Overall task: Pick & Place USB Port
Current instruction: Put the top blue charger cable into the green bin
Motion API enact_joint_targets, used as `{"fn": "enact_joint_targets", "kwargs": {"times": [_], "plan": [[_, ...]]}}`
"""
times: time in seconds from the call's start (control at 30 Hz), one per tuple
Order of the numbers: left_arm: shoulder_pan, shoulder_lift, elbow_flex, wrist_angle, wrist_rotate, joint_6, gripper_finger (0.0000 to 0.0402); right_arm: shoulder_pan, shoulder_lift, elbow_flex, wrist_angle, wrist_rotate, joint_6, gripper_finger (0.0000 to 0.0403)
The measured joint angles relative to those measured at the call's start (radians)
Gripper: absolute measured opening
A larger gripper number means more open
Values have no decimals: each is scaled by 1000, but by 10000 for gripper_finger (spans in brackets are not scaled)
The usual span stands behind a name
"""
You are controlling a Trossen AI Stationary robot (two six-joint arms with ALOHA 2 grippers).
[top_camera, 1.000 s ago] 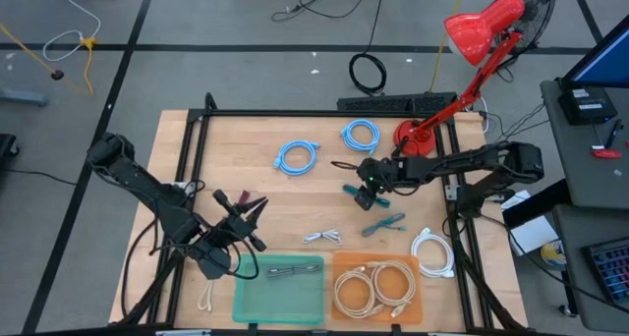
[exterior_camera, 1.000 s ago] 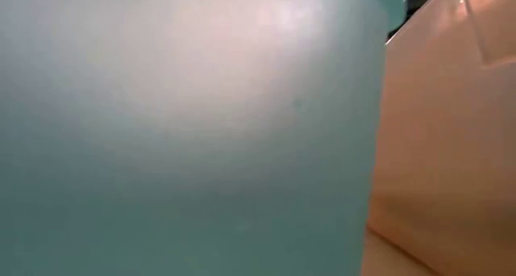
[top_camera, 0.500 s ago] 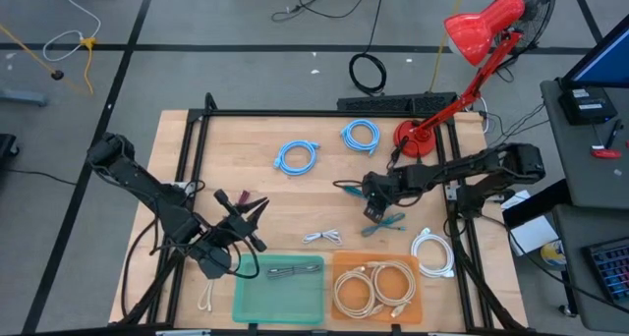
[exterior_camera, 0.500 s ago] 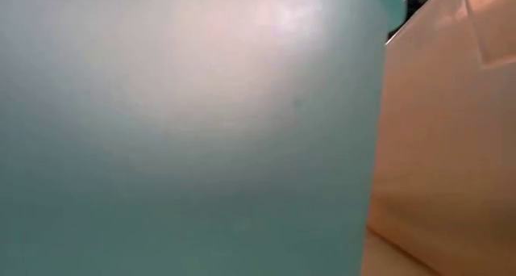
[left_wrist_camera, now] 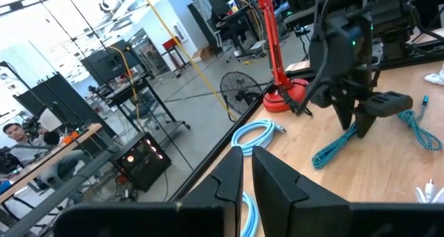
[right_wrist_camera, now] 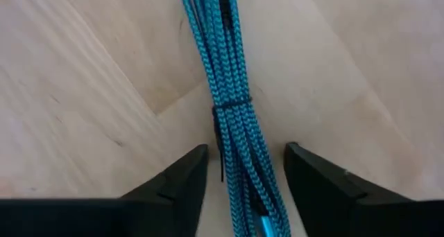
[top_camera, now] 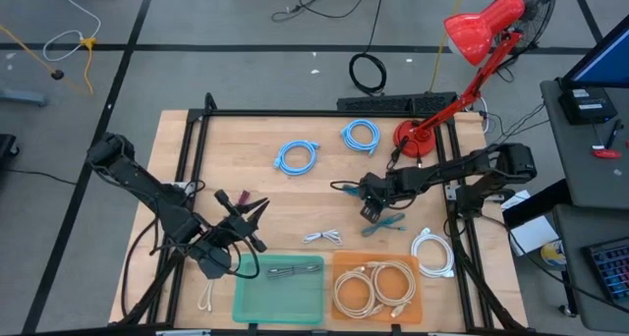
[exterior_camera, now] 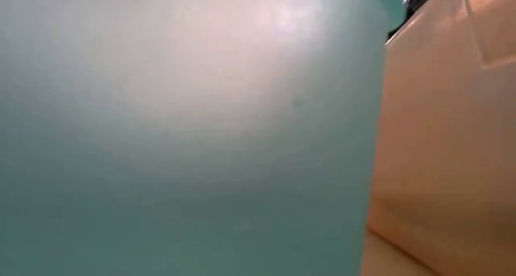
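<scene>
A teal braided cable bundle (right_wrist_camera: 225, 91), tied at its middle by a thin black band, lies flat on the wood table (top_camera: 385, 223). My right gripper (right_wrist_camera: 243, 161) is open and hangs low over it (top_camera: 371, 212), pointing down, with one finger on each side of the bundle and a gap to each. The left wrist view shows the same gripper (left_wrist_camera: 357, 123) above the teal cable (left_wrist_camera: 333, 150). My left gripper (left_wrist_camera: 247, 169) waits shut above the table's left part (top_camera: 246, 213), away from the cables.
A green tray (top_camera: 280, 289) holding a dark cable and an orange tray (top_camera: 378, 289) holding white cables sit at the near edge; their walls fill the low view. Blue coils (top_camera: 297, 156), white cables (top_camera: 432, 250) and a red lamp base (top_camera: 415, 140) lie around the right gripper.
My right gripper has moved toward the near edge, closer over the teal bundle. The cable has not moved.
</scene>
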Motion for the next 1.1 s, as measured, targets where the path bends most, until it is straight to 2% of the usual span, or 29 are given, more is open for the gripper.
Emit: {"fn": "enact_joint_targets", "kwargs": {"times": [0.2, 0.23, 0.47, 0.53, 0.67, 0.77, 0.83, 0.93, 1.03, 1.1], "plan": [[0, 0, 0, 1, 1, -3, 35, 0, 0, 0, 10, -3, 7, 35], [0, 0, 0, 2, 1, -2, 35, 0, 0, 0, 20, -1, 2, 24], [0, 0, 0, 8, -2, -18, 35, 0, -10, 7, 257, 35, -36, 23], [-1, 0, 0, 20, -33, -36, 35, 2, -28, 20, 339, 60, -74, 22], [-32, -10, 0, 19, -151, -102, 35, 33, -62, 54, 581, 122, -174, 22], [-56, -52, 0, -43, -155, -154, 35, 72, -76, 70, 839, 136, -269, 22], [-70, -95, 0, -124, -161, -232, 35, 107, -96, 64, 989, 136, -337, 22], [-104, -165, 0, -358, -157, -452, 35, 169, -97, 70, 1193, 133, -445, 22], [-141, -234, -3, -658, -150, -736, 35, 231, -95, 73, 1266, 131, -544, 22], [-151, -289, -36, -674, -145, -759, 35, 258, -95, 95, 1276, 130, -577, 22]]}}
